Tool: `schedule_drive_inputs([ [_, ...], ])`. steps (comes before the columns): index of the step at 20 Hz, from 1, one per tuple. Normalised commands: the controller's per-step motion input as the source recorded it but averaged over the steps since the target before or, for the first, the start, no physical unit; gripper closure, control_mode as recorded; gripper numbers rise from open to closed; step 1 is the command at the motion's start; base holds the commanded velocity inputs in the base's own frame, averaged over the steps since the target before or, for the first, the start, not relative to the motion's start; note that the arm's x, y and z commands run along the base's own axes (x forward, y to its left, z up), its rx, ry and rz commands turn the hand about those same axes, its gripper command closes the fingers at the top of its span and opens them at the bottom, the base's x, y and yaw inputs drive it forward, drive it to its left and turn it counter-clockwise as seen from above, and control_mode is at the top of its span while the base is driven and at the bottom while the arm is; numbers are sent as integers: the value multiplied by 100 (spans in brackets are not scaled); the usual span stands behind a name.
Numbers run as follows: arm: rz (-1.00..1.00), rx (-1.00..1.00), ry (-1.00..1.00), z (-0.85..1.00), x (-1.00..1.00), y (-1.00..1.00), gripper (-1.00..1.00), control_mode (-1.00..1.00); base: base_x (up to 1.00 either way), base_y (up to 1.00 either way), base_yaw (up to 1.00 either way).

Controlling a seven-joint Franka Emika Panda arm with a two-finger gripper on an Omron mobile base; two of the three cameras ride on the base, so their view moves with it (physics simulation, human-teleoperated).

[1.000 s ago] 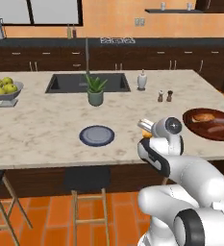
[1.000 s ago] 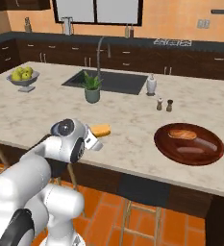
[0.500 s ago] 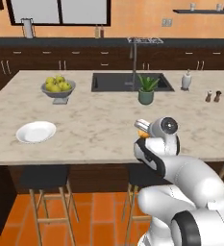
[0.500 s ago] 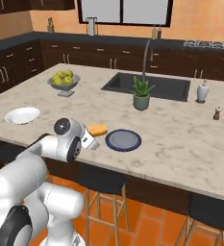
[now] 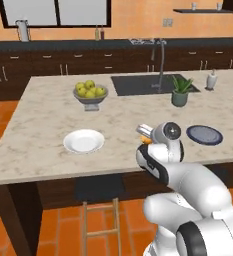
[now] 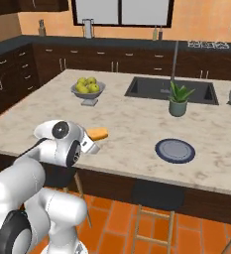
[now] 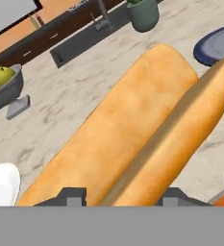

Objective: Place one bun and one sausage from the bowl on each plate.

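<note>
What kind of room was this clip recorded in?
A home kitchen, rendered in simulation: a marble-look island counter with an inset sink and tall faucet, dark wood cabinets along the back wall, and stools tucked beneath the island.

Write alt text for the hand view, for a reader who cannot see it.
A golden split bun held between the gripper fingertips, above a marbled counter. Behind it: a grey bowl of yellow-green fruit at left, a white plate lower left, a dark blue plate at right, and a potted plant at top.
</note>
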Motion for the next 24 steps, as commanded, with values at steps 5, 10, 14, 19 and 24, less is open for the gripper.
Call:
schedule_drive_inputs([
  [5,0,0,0,0,0,0,100,100,76,87,-34],
  [10,-2,2,23,10,70,10,100,-100,0,0,0],
  [14,27,19,43,4,0,54,100,-100,0,0,0],
  [19,23,40,13,-3,1,33,100,-100,0,0,0],
  [24,10,7,15,-26,35,77,100,-100,0,0,0],
])
